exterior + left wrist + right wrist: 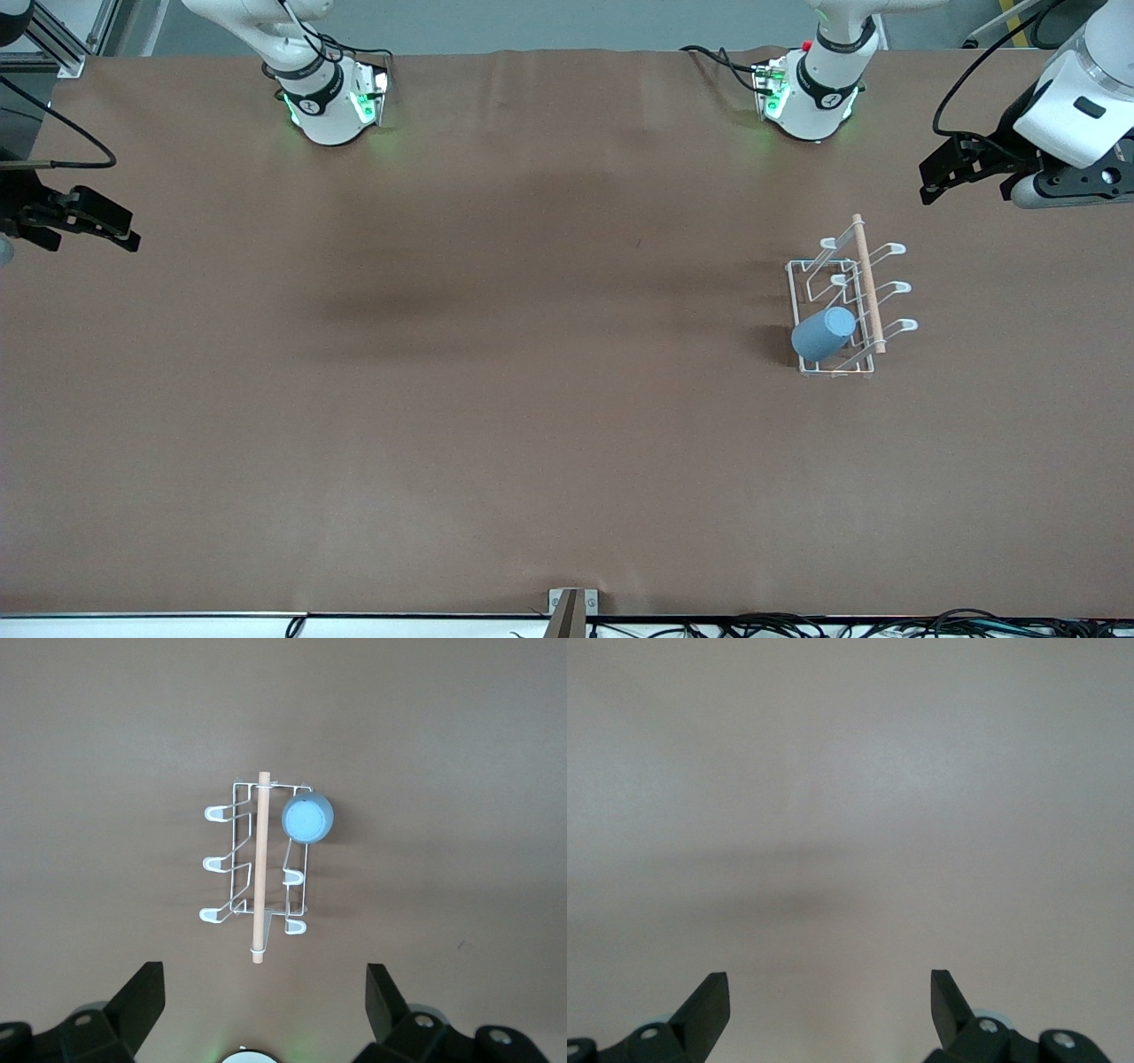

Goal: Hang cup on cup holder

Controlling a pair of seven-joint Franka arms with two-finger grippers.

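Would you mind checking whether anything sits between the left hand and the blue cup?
Nothing visible does. The left hand hangs open over bare table at its arm's end; the cup already sits upside down on a prong of the white rack.

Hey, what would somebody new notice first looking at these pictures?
The blue cup sits upturned on a prong of the white cup holder, toward the left arm's end of the brown table. The left gripper hangs open in the air, clear of the holder, and the right gripper waits open at the right arm's end.
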